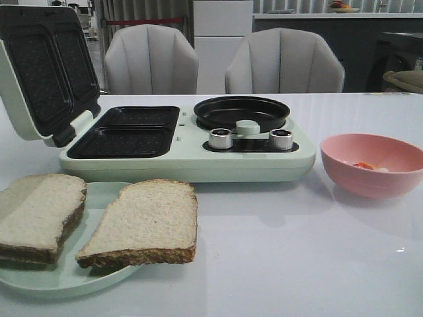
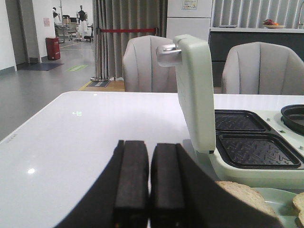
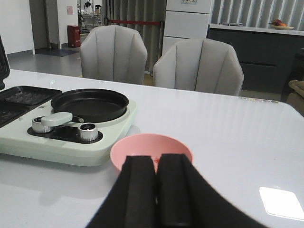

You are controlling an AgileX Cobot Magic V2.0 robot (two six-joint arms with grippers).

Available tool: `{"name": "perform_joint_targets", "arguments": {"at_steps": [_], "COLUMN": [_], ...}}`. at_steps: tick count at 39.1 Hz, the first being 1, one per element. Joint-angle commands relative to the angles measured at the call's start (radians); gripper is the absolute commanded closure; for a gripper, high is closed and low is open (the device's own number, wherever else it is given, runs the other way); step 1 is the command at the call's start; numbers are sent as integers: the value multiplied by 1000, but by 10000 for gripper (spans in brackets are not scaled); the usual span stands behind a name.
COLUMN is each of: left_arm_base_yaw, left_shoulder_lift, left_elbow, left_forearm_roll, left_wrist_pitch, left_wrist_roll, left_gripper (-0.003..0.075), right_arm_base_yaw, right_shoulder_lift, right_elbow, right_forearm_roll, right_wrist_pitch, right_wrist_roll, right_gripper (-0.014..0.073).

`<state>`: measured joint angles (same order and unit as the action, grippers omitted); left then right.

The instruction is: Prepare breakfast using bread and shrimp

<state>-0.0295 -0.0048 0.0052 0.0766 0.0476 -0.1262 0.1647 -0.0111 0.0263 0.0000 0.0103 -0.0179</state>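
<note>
Sitting in the pink bowl (image 3: pixel 151 151) just beyond the right pincer (image 3: pixel 156 199) (partly open, empty), the shrimp (image 1: pixel 365 166).

Glossy white table (image 1: pixel 297 251), matt black ridged grill plates (image 1: pixel 125 132), shiny metal knobs (image 1: pixel 221 138), rough porous bread (image 1: pixel 145 221)

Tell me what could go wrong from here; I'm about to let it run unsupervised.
The right bread slice overhangs the pale green plate on its right side, so a clumsy grab might drag it off.

The shrimp is small and sits low inside the pink bowl; the right gripper may clip the rim and tip or push the bowl.

The breakfast maker's open lid stands upright beside the grill wells, so the left gripper could bump it when bringing bread in.
</note>
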Motion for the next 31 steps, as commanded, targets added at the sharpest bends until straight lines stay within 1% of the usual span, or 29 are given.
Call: {"name": "perform_joint_targets", "arguments": {"at_steps": [1,25,31], "left_arm_base_yaw": [1,1,1], "left_shoulder_lift": [-15,-15,-15], "left_elbow": [22,22,22], "left_forearm_roll": [-1,-1,4], "left_wrist_pitch": [-76,-76,-144], "left_wrist_roll": [-4,-4,0], "left_gripper": [606,606,606], "right_arm_base_yaw": [-4,-4,-4], "right_shoulder_lift": [-21,-21,-21], "right_elbow": [-16,-16,-16], "right_forearm_roll": [-10,-10,-10], "right_wrist_pitch": [-80,-80,-80], "right_wrist_roll": [0,0,0], "right_gripper": [452,452,452]}}
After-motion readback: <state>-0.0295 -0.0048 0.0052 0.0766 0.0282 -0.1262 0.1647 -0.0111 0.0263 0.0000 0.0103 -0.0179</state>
